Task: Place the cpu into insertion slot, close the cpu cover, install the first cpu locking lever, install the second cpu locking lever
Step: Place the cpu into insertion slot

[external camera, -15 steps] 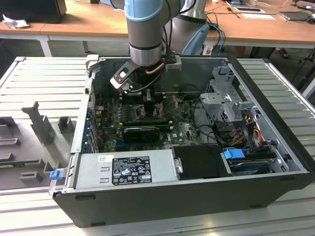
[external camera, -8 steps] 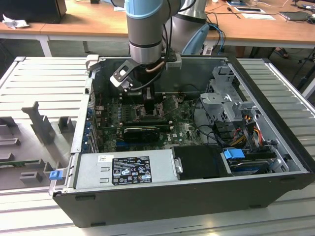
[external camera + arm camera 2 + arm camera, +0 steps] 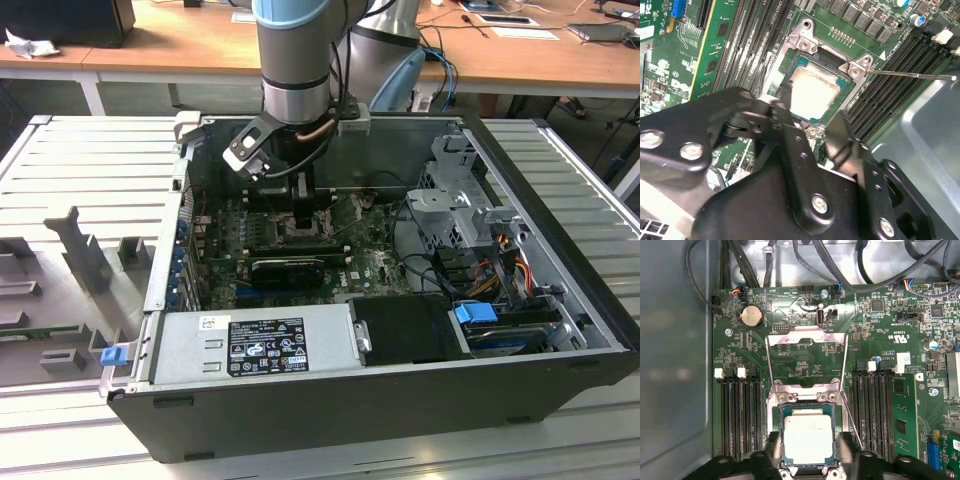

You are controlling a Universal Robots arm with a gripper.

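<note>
A robot arm (image 3: pixel 295 60) reaches down into an open computer case (image 3: pixel 400 390) lying on a grey slatted bench (image 3: pixel 90 160). The gripper (image 3: pixel 300 222) hangs over the green motherboard (image 3: pixel 370 265) in the upper centre of the exterior view. A silver power supply (image 3: pixel 255 345) runs along the case's lower edge in that frame.

In both wrist views the cpu (image 3: pixel 808 437) (image 3: pixel 812 90) lies flat inside the slot (image 3: pixel 826 58), its pale top facing up and squared to the dark frame around it. The gripper (image 3: pixel 810 452) (image 3: pixel 812 120) sits low over the chip. Its black fingers (image 3: pixel 774 447) are spread, one on either side of the cpu. Whether they touch its edges cannot be told.

The cover (image 3: pixel 807 337) stands open, swung back from the slot on its hinge, and the board shows through its central cut-out. A thin lever (image 3: pixel 910 75) juts out unlatched from a corner of the slot across the black memory slots (image 3: pixel 740 415), which flank the slot on both sides.
</note>
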